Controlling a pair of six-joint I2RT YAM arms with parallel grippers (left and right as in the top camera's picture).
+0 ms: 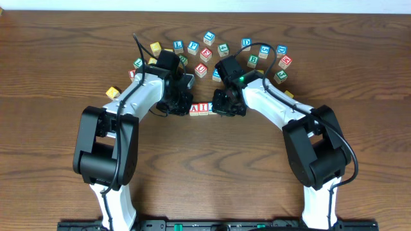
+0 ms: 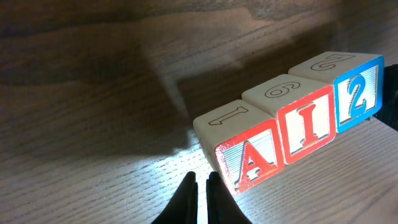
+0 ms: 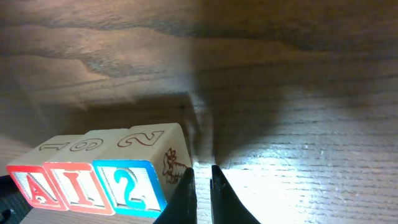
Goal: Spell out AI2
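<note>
Three wooden blocks stand side by side in a row on the table: a red A block (image 2: 249, 163), a red I block (image 2: 306, 123) and a blue 2 block (image 2: 357, 92). They read A I 2 in the overhead view (image 1: 200, 108) and in the right wrist view, A (image 3: 38, 186), I (image 3: 79, 185), 2 (image 3: 132, 185). My left gripper (image 2: 202, 179) is shut and empty, just left of the A block. My right gripper (image 3: 201, 172) is shut and empty, its left finger against the right side of the 2 block.
Several loose letter blocks lie in an arc behind the arms, from a yellow one (image 1: 113, 92) at the left to a red one (image 1: 285, 61) at the right. Both arms crowd the row of blocks from either side.
</note>
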